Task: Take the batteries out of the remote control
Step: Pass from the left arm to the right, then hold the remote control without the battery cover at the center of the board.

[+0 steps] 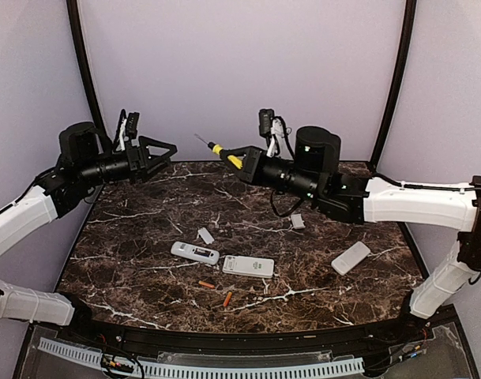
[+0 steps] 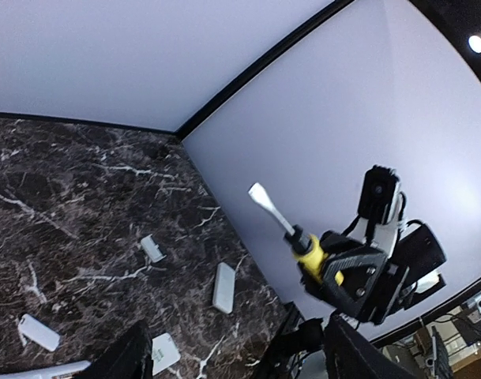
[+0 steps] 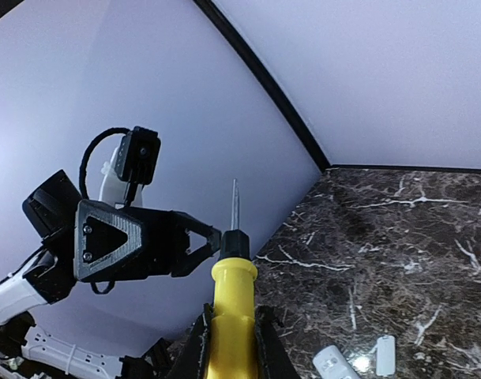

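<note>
Over on the left, the left gripper (image 1: 170, 152) hangs high above the far left corner of the marble table (image 1: 122, 237), its jaws spread and nothing between them. It points across at the right gripper (image 1: 238, 162), which is raised over the far middle with its jaws pinching the yellow handle of a screwdriver (image 1: 216, 148). The blade aims up and toward the left arm. Down on the table, the left remote (image 1: 195, 253) and the middle remote (image 1: 248, 266) lie almost end to end near the centre, with a small grey cover (image 1: 205, 235) just beyond them. A second cover (image 1: 298, 222) lies further right, and the right remote (image 1: 351, 257) sits well apart by the right edge. Two orange batteries (image 1: 206, 284) lie loose nearer the front edge, just in front of the paired remotes. The other one (image 1: 227, 298) is angled beside the first, and the two are not touching. I can't tell whether any cells remain inside the remotes. I'd expect the batteries to be light, stiff and smooth, so they could roll or squirt out of a pinch. The safest hold looks to be across the middle of the barrel, with the fingers square to its length.
</note>
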You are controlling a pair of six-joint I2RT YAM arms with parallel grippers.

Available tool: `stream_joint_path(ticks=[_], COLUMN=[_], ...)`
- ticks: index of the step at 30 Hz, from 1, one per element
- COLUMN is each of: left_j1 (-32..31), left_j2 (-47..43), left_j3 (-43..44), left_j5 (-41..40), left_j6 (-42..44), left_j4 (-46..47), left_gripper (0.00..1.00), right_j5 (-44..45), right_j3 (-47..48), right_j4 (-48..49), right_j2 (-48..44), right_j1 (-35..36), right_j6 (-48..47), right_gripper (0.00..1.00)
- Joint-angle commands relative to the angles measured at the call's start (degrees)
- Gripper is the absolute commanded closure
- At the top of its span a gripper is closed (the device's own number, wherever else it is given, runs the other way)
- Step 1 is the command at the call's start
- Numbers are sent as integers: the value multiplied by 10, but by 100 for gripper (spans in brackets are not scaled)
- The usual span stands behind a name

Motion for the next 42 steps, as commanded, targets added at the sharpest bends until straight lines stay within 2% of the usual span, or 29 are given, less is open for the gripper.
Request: stream_joint_path(ticks=[1,5,7,10,15,28,37,42], left_j1=[30,45,45,45,45,26,11,7], left_j2=[41,108,140,187,258,362,389,397], left_j3=[48,56,49,39,59,94,105,107], left_j5=[-23,-73,-87,-90,-114,-142,-182,-172], left_j6=[146,220,242,259,280,302,308,309], left_j4=[-306,-386,-398,-397,-413,-443,-447,-444], left_gripper=[24,23,23,24,25,26,30,32], right_j5=[62,82,85,66,12,-64,-91,-95], right_j3=[-29,-22,-17,-24,-29,59,72,79], right_j4=[-161,-281,-337,-370,-393,-415,-403,-404], right_j2=[-60,-79,-77,-67,-31,96,130,143], right_j1=[-41,-54,-55,-54,-44,-2,10,16], right_j6=[-33,-35,-22,8,54,96,132,140], right_gripper=[100,100,100,100,100,100,100,100])
